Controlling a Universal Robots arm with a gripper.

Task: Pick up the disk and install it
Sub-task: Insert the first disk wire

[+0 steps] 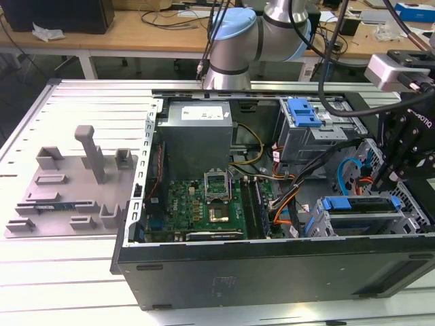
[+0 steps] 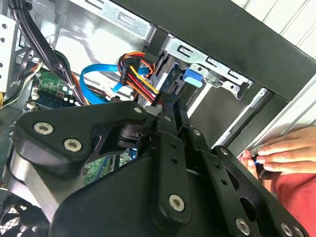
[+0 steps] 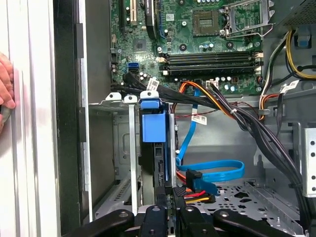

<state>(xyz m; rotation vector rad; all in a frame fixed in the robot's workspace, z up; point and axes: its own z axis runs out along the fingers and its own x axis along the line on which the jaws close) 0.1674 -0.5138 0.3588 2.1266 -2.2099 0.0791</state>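
The open computer case (image 1: 272, 272) lies on its side on the slatted table (image 1: 61, 272), with the motherboard (image 1: 204, 204) towards the exterior view's left and the drive cages towards its right. The gripper (image 1: 389, 182) reaches down into the near right corner of the case, over the near drive cage (image 1: 325, 229).

The disk (image 1: 357, 207) sits in that cage, its blue carrier rails showing along the top. In the first wrist view the disk (image 3: 151, 126) stands on edge between the cage's grey metal walls (image 3: 123, 148), its blue rail end towards the motherboard (image 3: 197, 44). The gripper (image 3: 169, 210) has its fingers drawn close together on the disk's opposite edge, one on each side, and appears to pinch it. In the second wrist view the gripper (image 2: 170, 111) likewise tapers to a narrow point against the drive slot.

A flat blue cable (image 3: 212, 173) loops just beside the disk, near a bundle of red, yellow and orange wires (image 2: 136, 74).

A person's hand (image 2: 284, 150) is over the table beside the case, well apart from the gripper. A grey fixture plate (image 1: 68, 183) lies on the table at the exterior view's left, outside the case.
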